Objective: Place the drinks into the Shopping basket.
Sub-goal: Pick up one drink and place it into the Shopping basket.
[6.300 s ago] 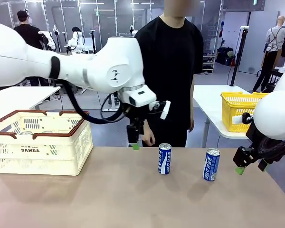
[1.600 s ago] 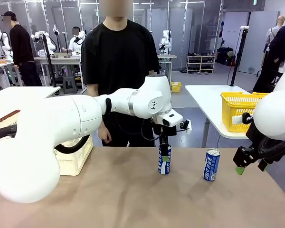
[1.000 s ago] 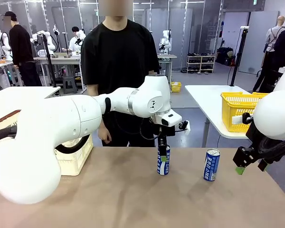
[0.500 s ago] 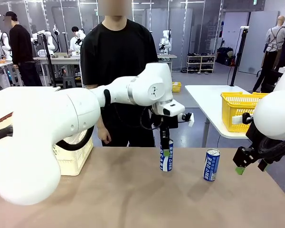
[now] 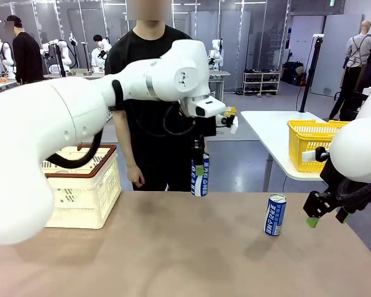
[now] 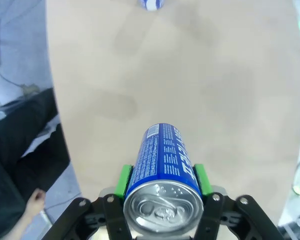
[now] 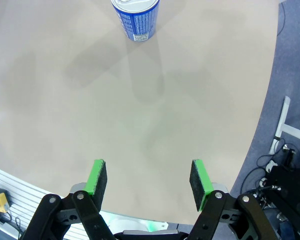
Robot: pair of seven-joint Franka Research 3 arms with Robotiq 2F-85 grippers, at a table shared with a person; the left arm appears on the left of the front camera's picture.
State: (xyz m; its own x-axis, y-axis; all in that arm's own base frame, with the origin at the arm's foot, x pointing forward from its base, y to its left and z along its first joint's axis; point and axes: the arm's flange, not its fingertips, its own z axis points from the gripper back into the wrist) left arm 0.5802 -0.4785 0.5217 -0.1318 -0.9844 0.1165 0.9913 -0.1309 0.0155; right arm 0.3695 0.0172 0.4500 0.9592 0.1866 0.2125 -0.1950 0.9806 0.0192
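Front: left pincer (image 5: 200, 168) clamped on a blue can (image 5: 200, 181) held above the bench's (image 5: 173, 260) far edge, Shopping basket (image 5: 80, 189) at far-left corner, second can (image 5: 275, 215) upright near the right edge; left wrist: pads (image 6: 123, 178) grip the can's sides; right wrist: right pincer (image 7: 147, 182) parted, empty, second can ahead.

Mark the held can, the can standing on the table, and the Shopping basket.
held can (image 6: 162, 160), left wrist view, blue side
standing can (image 5: 275, 215), front view, label middle
Shopping basket (image 5: 86, 198), front view, slotted wall
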